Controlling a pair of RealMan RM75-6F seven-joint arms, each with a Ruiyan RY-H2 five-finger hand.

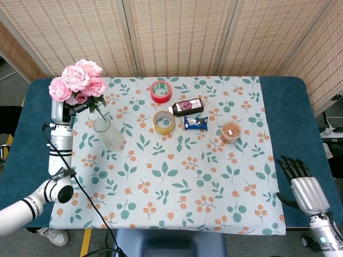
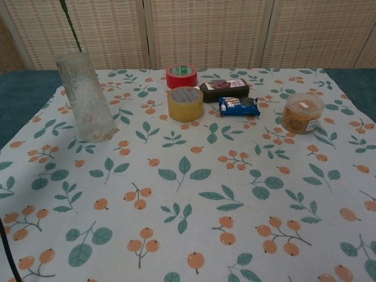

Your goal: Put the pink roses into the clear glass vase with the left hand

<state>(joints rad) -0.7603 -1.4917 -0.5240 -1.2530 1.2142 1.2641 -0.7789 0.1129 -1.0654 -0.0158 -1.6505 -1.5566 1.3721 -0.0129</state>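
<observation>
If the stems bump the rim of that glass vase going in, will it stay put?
Probably not firmly. The clear glass vase is tall and narrow, so a sideways nudge near its rim may tip it. It looks empty, likely light. It stands on the tablecloth, which might slide. The left hand holds the pink roses above it.

The left hand (image 1: 60,111) is sitting mostly behind the pink roses (image 1: 78,81) in the head view, so its fingers are not showing clearly — the grip on the stems cannot be made out. In the chest view only a thin green stem (image 2: 70,24) is showing, running off the top edge; the blooms and the hand are lying outside that frame. Whether the stem's tip is already reaching inside the clear glass vase (image 2: 86,97) is not clear in either view. The right hand (image 1: 304,184) is being cut off near the bottom corner — its wrist is running out of frame. The labels on the small items are too small to read.
</observation>
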